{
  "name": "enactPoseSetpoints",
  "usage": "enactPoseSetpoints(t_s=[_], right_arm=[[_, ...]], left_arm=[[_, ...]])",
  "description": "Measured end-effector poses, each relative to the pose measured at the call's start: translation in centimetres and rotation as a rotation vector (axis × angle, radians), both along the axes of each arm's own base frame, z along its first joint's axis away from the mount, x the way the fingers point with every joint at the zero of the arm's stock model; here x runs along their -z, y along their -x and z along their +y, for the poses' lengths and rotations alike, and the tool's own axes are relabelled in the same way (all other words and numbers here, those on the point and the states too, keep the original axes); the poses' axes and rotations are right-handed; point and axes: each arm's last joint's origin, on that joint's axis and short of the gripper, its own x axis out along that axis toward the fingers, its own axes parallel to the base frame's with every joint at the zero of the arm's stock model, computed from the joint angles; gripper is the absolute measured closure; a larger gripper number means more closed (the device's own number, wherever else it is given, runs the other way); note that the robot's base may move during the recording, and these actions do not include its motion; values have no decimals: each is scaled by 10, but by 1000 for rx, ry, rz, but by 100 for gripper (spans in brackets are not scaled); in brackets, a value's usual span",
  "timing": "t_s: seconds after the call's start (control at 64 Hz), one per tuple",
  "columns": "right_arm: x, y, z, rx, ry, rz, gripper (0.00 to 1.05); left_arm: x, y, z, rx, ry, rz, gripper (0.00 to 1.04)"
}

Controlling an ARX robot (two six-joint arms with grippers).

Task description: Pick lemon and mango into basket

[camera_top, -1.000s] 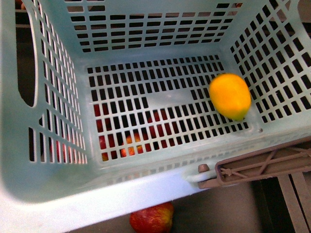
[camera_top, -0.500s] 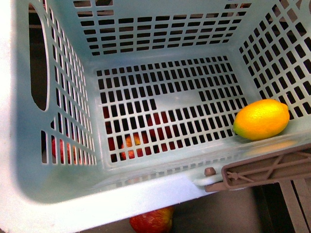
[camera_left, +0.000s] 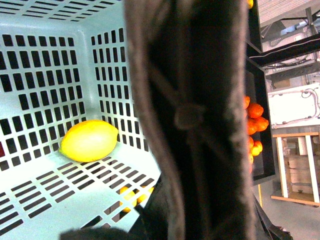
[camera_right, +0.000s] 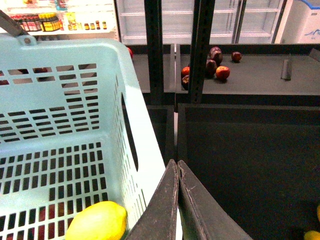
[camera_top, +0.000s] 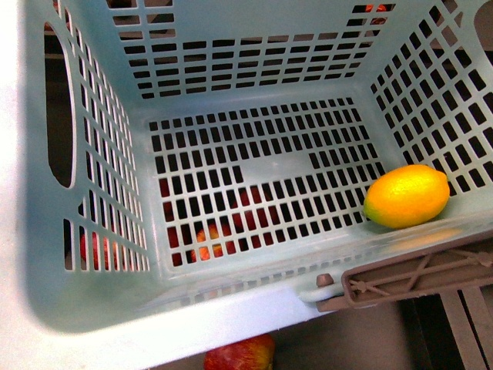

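The basket (camera_top: 154, 327) fills the front view, its light-turquoise slotted walls and floor open to the camera, with an oval hand-hole in the left wall. 1 lemon (camera_top: 407, 196) lies on its side in the near right corner of the floor, resting against the foot of the wall. The brown handle (camera_top: 416, 274) is folded down along the outside of the near rim on the right, pinned at a small brown pivot. A red-and-yellow fruit (camera_top: 240, 356) lies on the dark surface just beyond the near rim, outside the basket, and more red fruit (camera_top: 208, 239) shows through the floor slots underneath. In the left wrist view a broad, blurred brown band close to the lens covers the middle of the picture. Whether the left gripper is wide or narrow cannot be told there. Beside the band the lemon shows on the slotted floor, and a dark bin of oranges (camera_left: 254, 112) stands outside the basket. In the right wrist view the right gripper (camera_right: 177, 165) has its 2 dark fingers pressed together, just beside the outer wall of the basket near the hand-hole. Far behind it a dark shelf (camera_right: 260, 75) carries a few red and dark fruits.
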Motion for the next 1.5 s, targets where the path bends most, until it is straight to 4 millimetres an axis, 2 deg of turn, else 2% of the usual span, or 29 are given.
enactPoseSetpoints(t_s=[0.25,0.766,0.828,1.5], right_arm=[[6,12,0,0,1,-2,102],[6,13,0,0,2,-8,15],[6,13,0,0,2,-8,8],[6,13,0,3,2,-10,9]], left_arm=[[0,0,0,-3,-2,-2,100],[0,0,0,-2,-1,-1,100],[0,0,0,-3,-1,-2,100],[0,3,-3,26,6,7,100]])
